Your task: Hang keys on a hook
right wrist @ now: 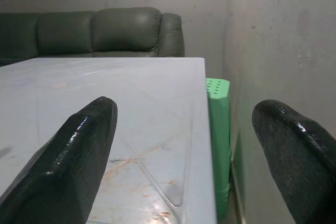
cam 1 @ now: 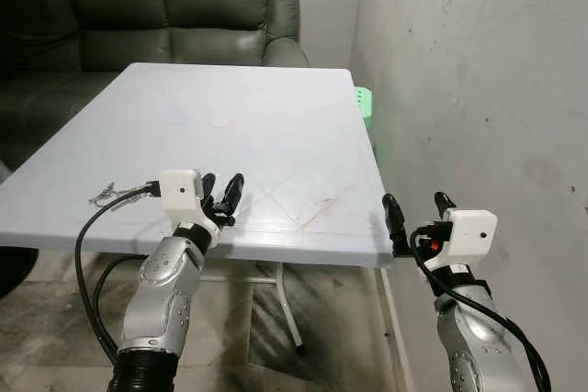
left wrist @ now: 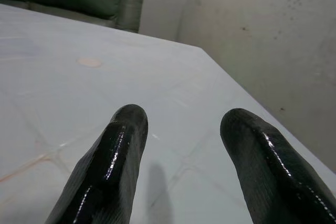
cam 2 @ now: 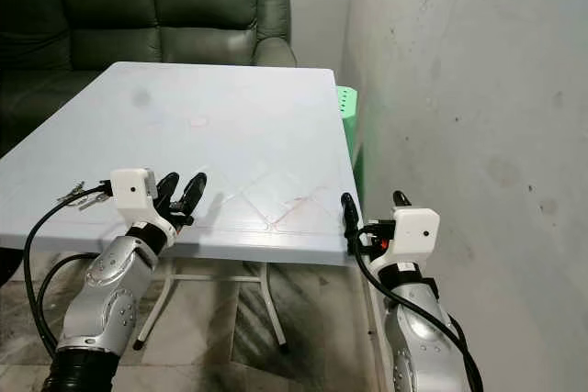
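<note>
Metal keys (cam 1: 112, 195) lie on the smooth, pale plastic table (cam 1: 276, 126). The left gripper (cam 1: 223, 192) and right gripper (cam 1: 418, 207) hover with glossy black fingers spread, empty.

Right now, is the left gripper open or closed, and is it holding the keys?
Open and empty. The left gripper hovers over the table with fingers apart; the keys lie beside it.

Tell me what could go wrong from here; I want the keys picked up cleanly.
The keys lie near the table's front edge, beside the left gripper; a clumsy approach could knock them off. The left arm's black cable loops next to them and might drag them. The right gripper, open at the table corner, could bump it.
</note>
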Controlling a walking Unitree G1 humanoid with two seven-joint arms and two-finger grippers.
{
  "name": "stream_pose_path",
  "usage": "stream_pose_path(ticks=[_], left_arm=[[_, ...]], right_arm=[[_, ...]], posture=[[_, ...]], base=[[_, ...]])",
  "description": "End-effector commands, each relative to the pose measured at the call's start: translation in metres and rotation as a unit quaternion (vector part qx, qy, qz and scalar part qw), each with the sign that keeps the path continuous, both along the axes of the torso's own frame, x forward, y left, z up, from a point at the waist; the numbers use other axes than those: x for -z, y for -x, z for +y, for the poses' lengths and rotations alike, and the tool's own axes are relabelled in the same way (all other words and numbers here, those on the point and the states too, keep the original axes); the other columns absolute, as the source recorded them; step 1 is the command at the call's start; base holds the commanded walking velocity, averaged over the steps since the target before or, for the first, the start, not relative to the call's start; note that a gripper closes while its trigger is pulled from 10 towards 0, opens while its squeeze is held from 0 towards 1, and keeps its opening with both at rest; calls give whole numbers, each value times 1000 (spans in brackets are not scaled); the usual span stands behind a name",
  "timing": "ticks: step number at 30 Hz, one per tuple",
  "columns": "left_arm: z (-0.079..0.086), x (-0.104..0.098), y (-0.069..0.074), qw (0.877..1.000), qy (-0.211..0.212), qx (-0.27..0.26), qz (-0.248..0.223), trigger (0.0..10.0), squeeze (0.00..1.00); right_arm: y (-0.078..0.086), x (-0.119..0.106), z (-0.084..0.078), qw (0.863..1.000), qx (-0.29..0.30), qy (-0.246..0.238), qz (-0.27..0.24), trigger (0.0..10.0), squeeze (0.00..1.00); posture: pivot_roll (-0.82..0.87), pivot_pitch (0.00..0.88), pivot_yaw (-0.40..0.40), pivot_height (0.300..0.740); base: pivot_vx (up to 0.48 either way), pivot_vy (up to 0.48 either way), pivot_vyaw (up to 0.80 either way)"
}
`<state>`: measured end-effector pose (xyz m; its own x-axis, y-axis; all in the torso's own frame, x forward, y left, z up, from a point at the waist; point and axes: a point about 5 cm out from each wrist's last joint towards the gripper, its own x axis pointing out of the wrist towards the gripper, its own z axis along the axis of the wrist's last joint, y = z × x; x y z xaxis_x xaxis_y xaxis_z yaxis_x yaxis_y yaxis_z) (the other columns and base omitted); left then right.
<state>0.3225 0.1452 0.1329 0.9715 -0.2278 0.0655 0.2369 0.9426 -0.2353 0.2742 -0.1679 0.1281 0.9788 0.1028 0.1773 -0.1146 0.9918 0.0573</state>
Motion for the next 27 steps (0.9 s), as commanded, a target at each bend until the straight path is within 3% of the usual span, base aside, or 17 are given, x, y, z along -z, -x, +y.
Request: stream_pose_path(ticks=[1, 27], left_arm=[[4, 0, -1, 1000, 4, -6, 3, 10000, 0], [7, -1, 1, 1000, 13, -11, -1, 10000, 0]], right_arm=[[-2, -5, 3, 1000, 0, 4, -13, 10000, 0], [-3, -9, 3, 1000, 3, 10, -17, 10000, 0]], posture=[[-4, 0, -20, 740], [4, 0, -25, 740]], base=[[0, 352, 0], [0, 422, 0]])
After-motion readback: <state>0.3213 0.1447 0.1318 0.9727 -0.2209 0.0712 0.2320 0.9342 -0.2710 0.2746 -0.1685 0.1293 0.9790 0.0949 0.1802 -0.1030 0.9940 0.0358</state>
